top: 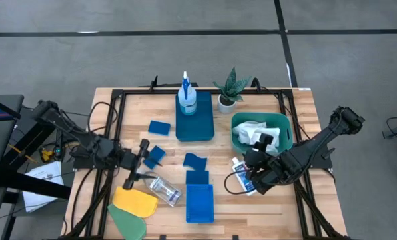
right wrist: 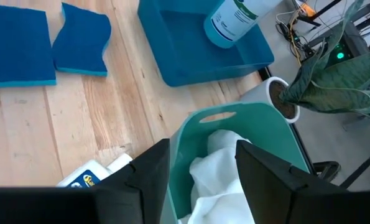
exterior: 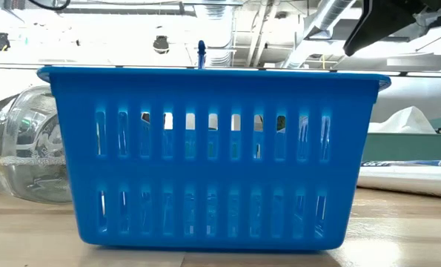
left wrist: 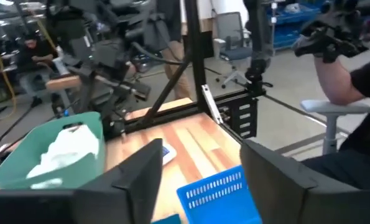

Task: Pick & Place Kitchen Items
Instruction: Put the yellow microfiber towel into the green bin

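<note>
My right gripper (top: pixel 257 148) (right wrist: pixel 200 171) is open over the near-left rim of the teal tub (top: pixel 281 127), above the white cloth (right wrist: pixel 219 171) lying inside it. My left gripper (top: pixel 145 163) (left wrist: pixel 200 165) is open and empty above the table's left part, pointing toward the right edge. Beside it lie a clear plastic bottle (top: pixel 165 190), a yellow cloth (top: pixel 135 200) and a green cloth (top: pixel 128 223). A white blue-labelled bottle (top: pixel 241 177) lies on its side near the tub. A spray bottle (top: pixel 187 99) stands in a blue tray (top: pixel 201 127). Several blue sponges (top: pixel 159 127) lie flat on the table.
A blue slotted basket (top: pixel 199 203) stands near the front edge and fills the low view (exterior: pixel 213 156). A small potted plant (top: pixel 228 93) stands at the far edge beside the tub. A black frame (top: pixel 118 100) runs around the table. A person's arm (left wrist: pixel 340 68) shows beyond the table.
</note>
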You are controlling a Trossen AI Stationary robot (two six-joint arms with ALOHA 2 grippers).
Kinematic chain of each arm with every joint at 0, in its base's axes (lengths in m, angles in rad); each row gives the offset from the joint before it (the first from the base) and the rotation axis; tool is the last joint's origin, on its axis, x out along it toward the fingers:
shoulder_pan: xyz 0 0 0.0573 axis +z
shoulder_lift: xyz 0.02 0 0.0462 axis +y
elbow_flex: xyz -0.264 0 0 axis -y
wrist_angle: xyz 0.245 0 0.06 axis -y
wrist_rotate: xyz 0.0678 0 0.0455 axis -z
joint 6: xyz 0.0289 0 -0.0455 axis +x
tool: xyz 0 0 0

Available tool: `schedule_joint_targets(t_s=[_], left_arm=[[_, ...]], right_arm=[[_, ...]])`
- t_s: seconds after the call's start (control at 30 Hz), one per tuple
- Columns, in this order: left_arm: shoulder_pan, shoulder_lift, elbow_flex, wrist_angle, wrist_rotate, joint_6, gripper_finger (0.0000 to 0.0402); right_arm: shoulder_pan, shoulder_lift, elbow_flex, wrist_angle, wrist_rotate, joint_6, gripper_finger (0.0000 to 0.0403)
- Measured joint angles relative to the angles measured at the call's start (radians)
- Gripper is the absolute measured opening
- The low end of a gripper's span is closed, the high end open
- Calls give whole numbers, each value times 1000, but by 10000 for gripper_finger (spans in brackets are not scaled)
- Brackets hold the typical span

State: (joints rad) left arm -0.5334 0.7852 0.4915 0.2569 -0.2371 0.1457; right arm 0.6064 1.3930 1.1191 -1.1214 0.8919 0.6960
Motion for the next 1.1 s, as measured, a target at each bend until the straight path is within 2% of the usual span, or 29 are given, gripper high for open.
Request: schedule_joint_targets(t_s=[0.17, 0.3, 0.5, 0.8, 0.87, 1.1], left_arm=[[-24, 68, 26, -3, -7, 12, 269], [-23, 112, 40, -42, -100, -9, 289], [-49, 164, 121, -224, -103, -132, 285], [-192, 167, 165, -271, -115, -171, 257], [-221, 168, 165, -317, -131, -235, 250], [-331, 240, 164, -503, -139, -630, 221]], right_arm=[[0, 0, 0, 63, -1, -48, 175], [0, 0, 0, 114, -3, -99, 175], [0, 0, 0, 140, -9, -128, 175], [1, 0, 0, 142, -82, -123, 175], [5, 0, 0, 141, -106, -123, 175], [34, 0, 0, 141, -109, -121, 175]])
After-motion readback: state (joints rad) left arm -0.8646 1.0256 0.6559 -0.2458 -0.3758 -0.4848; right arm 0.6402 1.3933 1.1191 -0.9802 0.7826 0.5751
